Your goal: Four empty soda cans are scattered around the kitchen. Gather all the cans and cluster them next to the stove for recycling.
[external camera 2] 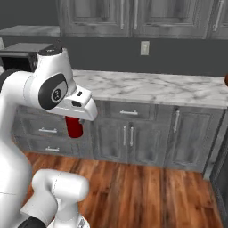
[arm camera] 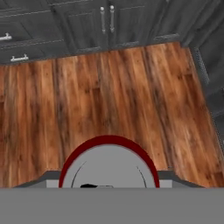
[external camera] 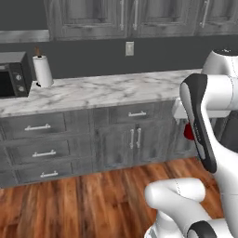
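A red soda can (external camera 2: 74, 127) hangs upright under the hand, over the wooden floor and in front of the cabinets. My gripper (external camera 2: 75, 118) is shut on it from above. In the left base view only a red sliver of the can (external camera: 188, 132) shows behind the forearm. The hand view looks straight down on the can's silver top and red rim (arm camera: 109, 164), with the floor far below. At the right edge of the counter sits a small dark red shape (external camera 2: 226, 80); it may be another can, I cannot tell. The stove is out of view.
A marble counter (external camera: 107, 90) runs over grey drawers and cabinet doors (external camera 2: 129, 136). A black microwave (external camera: 11, 74) and a white paper-towel roll (external camera: 42, 70) stand at its left end. A dark appliance front (external camera 2: 221, 171) closes the far right. Wooden floor (arm camera: 109, 87) lies open below.
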Motion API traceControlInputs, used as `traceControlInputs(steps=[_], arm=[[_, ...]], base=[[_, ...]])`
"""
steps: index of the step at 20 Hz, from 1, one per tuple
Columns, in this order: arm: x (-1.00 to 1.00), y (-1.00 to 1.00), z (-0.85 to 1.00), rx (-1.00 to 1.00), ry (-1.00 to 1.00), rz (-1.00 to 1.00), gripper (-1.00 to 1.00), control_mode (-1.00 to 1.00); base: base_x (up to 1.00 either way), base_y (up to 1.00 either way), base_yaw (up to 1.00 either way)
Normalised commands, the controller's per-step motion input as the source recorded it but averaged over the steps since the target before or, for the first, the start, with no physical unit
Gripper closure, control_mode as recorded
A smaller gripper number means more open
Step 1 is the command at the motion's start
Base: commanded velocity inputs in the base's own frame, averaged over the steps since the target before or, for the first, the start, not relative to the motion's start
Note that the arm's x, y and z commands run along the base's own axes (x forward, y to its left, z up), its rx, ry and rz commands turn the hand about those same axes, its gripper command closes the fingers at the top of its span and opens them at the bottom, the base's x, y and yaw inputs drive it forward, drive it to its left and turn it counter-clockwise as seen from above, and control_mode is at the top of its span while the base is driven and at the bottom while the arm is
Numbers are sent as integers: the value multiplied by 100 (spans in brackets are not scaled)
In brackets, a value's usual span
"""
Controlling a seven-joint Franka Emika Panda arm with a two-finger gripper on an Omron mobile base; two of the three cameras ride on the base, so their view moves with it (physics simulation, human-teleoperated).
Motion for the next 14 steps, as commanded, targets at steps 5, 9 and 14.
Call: traceControlInputs(steps=[5,9,14], arm=[[0,0,0,0,0,0,100,100],[0,0,0,0,0,0,100,100],[0,0,0,0,0,0,100,100]], base=[[82,73,0],[29,100,0],[10,100,0]])
